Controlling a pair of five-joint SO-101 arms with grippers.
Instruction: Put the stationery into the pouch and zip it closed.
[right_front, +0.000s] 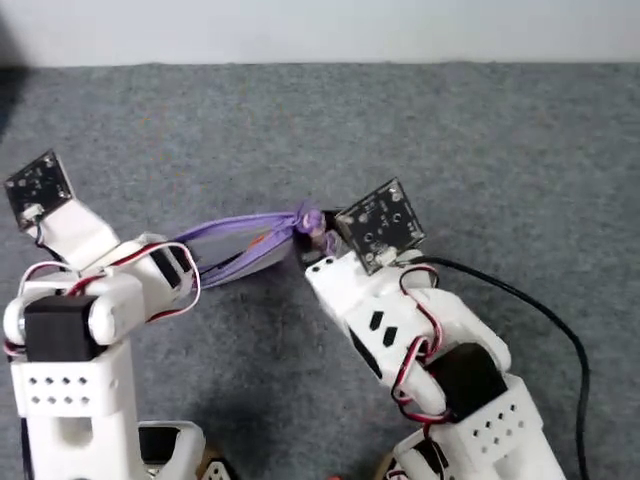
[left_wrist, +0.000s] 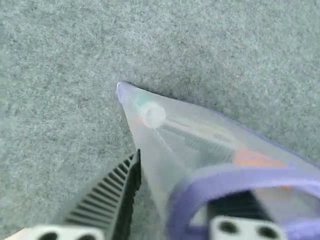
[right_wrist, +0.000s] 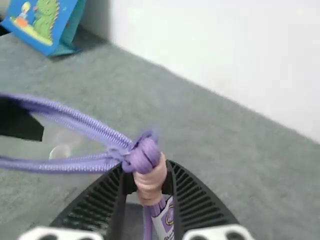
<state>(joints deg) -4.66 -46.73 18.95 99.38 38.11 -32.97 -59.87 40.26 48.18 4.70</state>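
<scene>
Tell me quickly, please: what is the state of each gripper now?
Left gripper: half open, at one end of the pouch.
Right gripper: closed on the zipper pull.

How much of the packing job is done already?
Done: stationery sits inside the see-through pouch; an orange item shows through its wall. In hand: the left gripper is half open at one end of the pouch and the right gripper pinches the zip pull. Left: the two purple zip edges are apart, so it needs zipping closed.
</scene>
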